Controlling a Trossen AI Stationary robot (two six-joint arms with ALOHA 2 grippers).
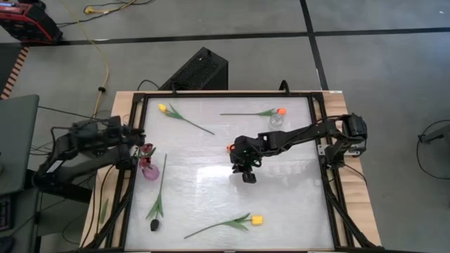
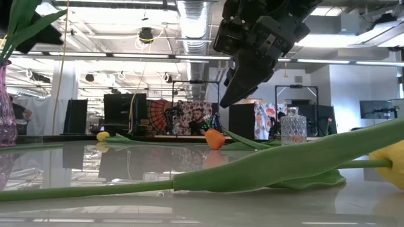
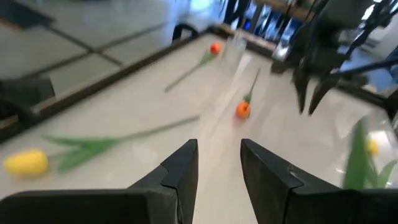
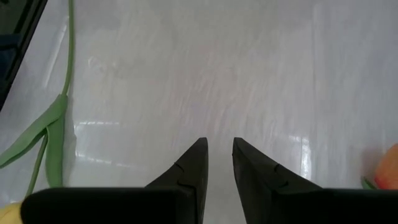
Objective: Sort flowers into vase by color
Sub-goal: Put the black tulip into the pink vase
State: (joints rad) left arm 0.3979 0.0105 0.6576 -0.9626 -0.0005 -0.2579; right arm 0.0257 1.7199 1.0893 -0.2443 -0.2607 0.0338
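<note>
My right pincer (image 1: 249,177) hung mid-worktop, fingers slightly apart, empty. My left pincer (image 1: 138,138) was moving, parted, over the pink vase (image 1: 150,171) at the left edge. The flowers (image 1: 156,197) lay scattered, stems pointing different ways.

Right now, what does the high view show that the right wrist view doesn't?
Only the high view: the left gripper by the pink vase, a clear vase, and tulips spread over the table, including a dark one.
Only the right wrist view: the gap between the right gripper fingers, with nothing in it.
Both: the orange tulip beside the right gripper.
</note>
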